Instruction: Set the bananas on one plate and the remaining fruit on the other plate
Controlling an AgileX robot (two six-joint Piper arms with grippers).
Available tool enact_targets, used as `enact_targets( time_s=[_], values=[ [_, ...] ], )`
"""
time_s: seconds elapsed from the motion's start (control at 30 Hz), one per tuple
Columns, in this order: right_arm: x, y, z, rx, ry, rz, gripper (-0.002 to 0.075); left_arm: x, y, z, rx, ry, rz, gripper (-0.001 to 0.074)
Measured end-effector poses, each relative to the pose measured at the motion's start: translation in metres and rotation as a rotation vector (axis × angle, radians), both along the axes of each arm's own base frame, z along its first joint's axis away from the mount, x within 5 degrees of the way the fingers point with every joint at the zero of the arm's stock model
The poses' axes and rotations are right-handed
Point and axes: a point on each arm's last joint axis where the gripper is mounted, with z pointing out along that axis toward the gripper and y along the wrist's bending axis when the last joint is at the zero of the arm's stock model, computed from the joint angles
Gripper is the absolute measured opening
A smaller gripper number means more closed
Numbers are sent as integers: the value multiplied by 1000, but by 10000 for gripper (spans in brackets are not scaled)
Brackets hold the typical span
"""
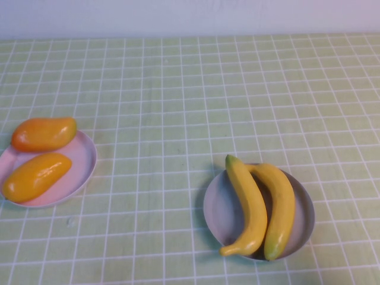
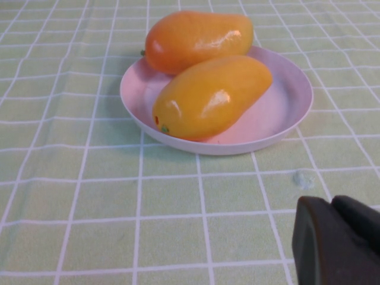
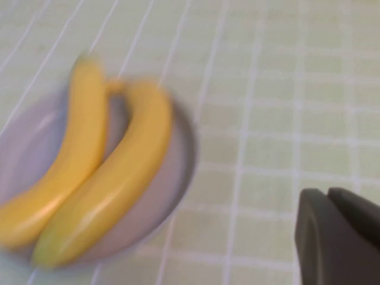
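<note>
Two yellow bananas [image 1: 261, 205] lie side by side on the grey-blue plate [image 1: 217, 208] at the front right; they also show in the right wrist view [image 3: 101, 178] on that plate [image 3: 178, 172]. Two orange mango-like fruits [image 1: 37, 176] [image 1: 44, 134] lie on the pale pink plate [image 1: 83, 157] at the left; they also show in the left wrist view [image 2: 211, 95] [image 2: 199, 38] on that plate [image 2: 285, 101]. My left gripper [image 2: 331, 203] is shut and empty, short of the pink plate. My right gripper [image 3: 328, 193] is shut and empty, beside the grey-blue plate. Neither arm shows in the high view.
A green cloth with a white grid [image 1: 190, 89] covers the table. A pale wall [image 1: 190, 15] runs along the far edge. A small damp-looking spot [image 2: 304, 178] marks the cloth near the pink plate.
</note>
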Motion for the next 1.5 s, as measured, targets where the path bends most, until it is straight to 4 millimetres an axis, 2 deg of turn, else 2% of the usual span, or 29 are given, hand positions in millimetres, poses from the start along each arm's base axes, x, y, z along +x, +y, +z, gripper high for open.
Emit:
enact_targets(
  time_s=[0.13,0.23,0.5,0.9,1.1,1.23,1.5],
  values=[
    [-13,-19,-19,76,-166,-130,-15,0,0,0,0,0,0,-1],
    [-22,-26,-29,100,-253,-187,-15,0,0,0,0,0,0,-1],
    [-42,-36,-28,132,-386,-269,-15,0,0,0,0,0,0,-1],
    [-43,-36,-29,148,-376,-281,-15,0,0,0,0,-2,0,-1],
    [-44,-31,-26,71,-430,-198,-15,0,0,0,0,-2,0,-1],
    [-45,-26,-34,-14,-366,-120,-15,0,0,0,0,-2,0,-1],
    [-48,-22,-53,-56,-209,-52,-15,0,0,0,0,-2,0,-1]
  ],
)
